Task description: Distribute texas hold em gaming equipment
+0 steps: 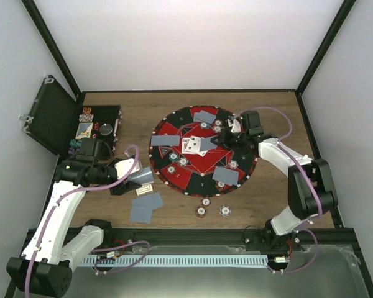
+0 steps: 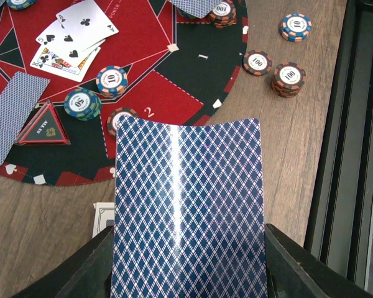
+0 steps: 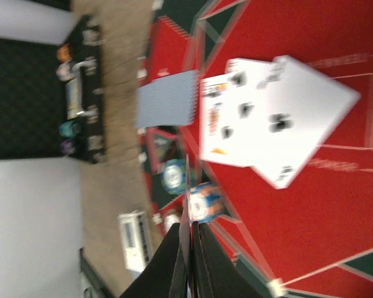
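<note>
While the left gripper hovers at the mat's left rim, the right gripper sits beside the face-up cards. Left wrist: jaws pinching the blue-backed deck. We're mid-deal, I'd say, and the card in the right gripper needs laying flat at a seat. Right wrist: jaws pressed together, a card held edge-on.

Wood-grain worktop, basically. The big round red-and-black mat sits in the middle of it, and an open black case is off at the far left corner. Left of centre near the front, two face-down cards lie close together on the bare wood. Three little chip stacks sit just off the mat's near rim.
</note>
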{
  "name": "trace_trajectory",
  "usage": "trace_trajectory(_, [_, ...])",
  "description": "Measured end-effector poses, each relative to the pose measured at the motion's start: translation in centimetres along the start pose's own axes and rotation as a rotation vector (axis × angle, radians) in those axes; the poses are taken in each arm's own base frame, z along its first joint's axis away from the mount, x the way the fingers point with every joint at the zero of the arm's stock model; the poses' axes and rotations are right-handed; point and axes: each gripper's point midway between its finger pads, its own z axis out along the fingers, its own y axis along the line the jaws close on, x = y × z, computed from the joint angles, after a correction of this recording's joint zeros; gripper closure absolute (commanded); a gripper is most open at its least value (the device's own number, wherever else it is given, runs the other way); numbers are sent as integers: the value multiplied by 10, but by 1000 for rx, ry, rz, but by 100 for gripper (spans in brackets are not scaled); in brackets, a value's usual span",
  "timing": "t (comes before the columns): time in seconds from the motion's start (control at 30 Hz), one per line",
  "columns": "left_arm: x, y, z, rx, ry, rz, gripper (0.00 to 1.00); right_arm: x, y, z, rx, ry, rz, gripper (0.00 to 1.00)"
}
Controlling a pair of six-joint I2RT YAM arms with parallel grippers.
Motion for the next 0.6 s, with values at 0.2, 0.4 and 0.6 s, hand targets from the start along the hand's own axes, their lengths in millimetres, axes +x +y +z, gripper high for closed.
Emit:
trace_trajectory(0.2, [0, 0, 0, 0, 0, 0, 95, -10, -66, 23, 155, 40, 71, 95])
trace_trajectory(0.4, [0, 0, 0, 0, 1, 0, 95, -22, -87, 41, 213, 62, 63, 93])
trace_trajectory(0.6, [0, 0, 0, 0, 2, 1, 95, -28, -101, 44, 278, 63, 42, 62])
